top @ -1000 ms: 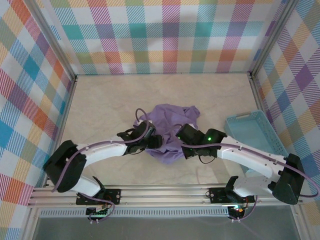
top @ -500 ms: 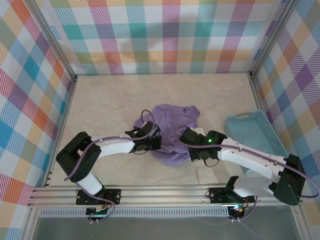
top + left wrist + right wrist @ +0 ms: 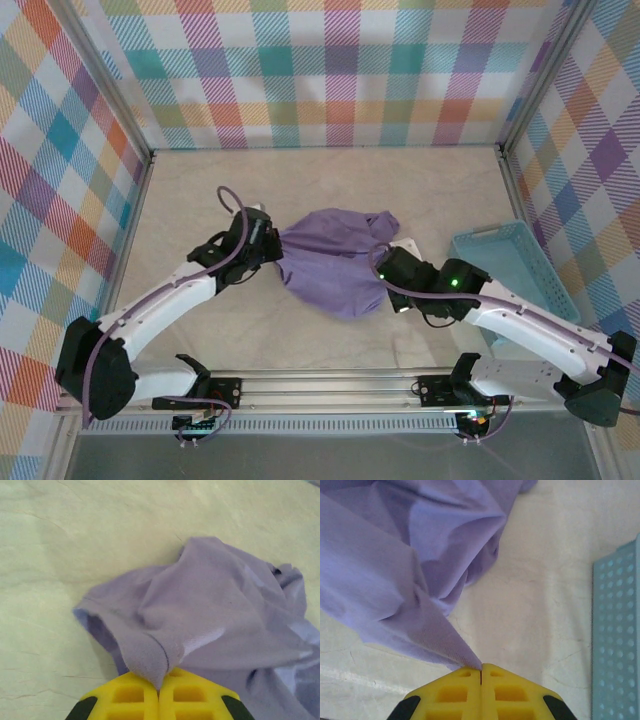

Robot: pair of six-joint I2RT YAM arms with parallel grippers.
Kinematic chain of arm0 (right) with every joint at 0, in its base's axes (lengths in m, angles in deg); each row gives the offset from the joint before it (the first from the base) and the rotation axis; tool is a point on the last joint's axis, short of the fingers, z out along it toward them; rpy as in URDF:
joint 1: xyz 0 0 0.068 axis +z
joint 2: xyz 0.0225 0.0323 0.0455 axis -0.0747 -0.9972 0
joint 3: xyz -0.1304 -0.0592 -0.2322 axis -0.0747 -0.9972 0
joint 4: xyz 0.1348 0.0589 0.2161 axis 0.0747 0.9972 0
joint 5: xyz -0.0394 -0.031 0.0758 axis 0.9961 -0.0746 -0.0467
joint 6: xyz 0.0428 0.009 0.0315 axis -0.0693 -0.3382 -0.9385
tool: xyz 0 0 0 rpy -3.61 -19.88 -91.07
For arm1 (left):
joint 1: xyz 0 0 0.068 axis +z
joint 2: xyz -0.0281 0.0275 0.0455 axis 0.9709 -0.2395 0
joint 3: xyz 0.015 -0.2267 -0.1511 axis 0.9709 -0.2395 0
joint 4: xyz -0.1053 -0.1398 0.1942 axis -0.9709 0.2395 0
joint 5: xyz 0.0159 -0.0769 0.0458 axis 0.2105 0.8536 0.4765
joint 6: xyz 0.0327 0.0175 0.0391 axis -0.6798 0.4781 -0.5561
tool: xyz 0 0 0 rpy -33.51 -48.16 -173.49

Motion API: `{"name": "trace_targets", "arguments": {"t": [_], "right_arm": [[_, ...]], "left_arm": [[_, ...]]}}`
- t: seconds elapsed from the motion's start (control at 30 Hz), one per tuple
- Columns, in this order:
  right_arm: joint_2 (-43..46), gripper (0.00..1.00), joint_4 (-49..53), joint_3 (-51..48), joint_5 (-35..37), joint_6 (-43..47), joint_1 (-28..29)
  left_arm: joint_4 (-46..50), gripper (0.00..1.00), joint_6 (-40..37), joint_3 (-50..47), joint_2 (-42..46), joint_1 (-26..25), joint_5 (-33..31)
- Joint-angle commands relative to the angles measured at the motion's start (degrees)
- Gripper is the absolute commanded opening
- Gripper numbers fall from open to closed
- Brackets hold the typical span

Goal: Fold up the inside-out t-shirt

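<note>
Right gripper [image 3: 481, 672]: nearest to me; its jaws are closed tight on a pinch of the shirt [image 3: 335, 262], and the cloth draws to a point where it enters them.
Left gripper [image 3: 159, 687]: a little farther out, on the shirt's left side; its jaws are clamped on a folded edge of cloth, which may be a hem or a sleeve opening, I cannot tell which.
Shirt, place: mid-table, strung between my two grippers. One corner is pulled toward each, and the slack bellies toward the near edge.
Shirt, state: bunched and creased. I see no flat panel, and no neckline or sleeve I can name with confidence. From above I cannot tell whether it hangs just off the table [image 3: 200, 190] or drags on it.
Done so far: I judge only the two-handed grasp and a first stretch. No fold line shows anywhere.
Left to do: nearly all of it, by my reckoning. I have to spread the shirt flat, sort out the inside-out layers, make the folds and square the stack.
Basket [image 3: 510, 265]: to the right, just beyond the right gripper, apart from the shirt and with nothing visible in it.
Far table: bare marbled surface up to the plaid wall [image 3: 340, 70], which I judge is room to lay the shirt out.
</note>
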Motion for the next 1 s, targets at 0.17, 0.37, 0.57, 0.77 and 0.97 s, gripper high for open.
{"name": "trace_targets", "arguments": {"t": [0.17, 0.37, 0.57, 0.77, 0.97], "right_arm": [[-2.6, 0.00, -3.7, 9.0, -0.2, 11.5, -0.1], [-5.4, 0.00, -5.9, 13.2, -4.4, 14.8, -0.1], [-15.6, 0.00, -11.9, 15.0, -10.8, 12.1, -0.1], [-31.2, 0.00, -15.7, 21.6, -24.6, 3.7, -1.4], [-47.7, 0.00, -12.8, 34.2, -28.7, 4.1, -1.5]], "left_arm": [[9.3, 0.00, 0.8, -0.3, 4.6, 5.2, -7.6], [8.6, 0.00, -1.5, 1.3, 9.8, 8.7, -5.6], [11.0, 0.10, -2.5, 4.5, -5.8, 8.7, 4.8], [8.3, 0.53, 2.6, -8.0, 6.6, 8.6, 2.5], [10.1, 0.66, 3.8, -15.9, 23.3, 8.5, 2.5]]}}
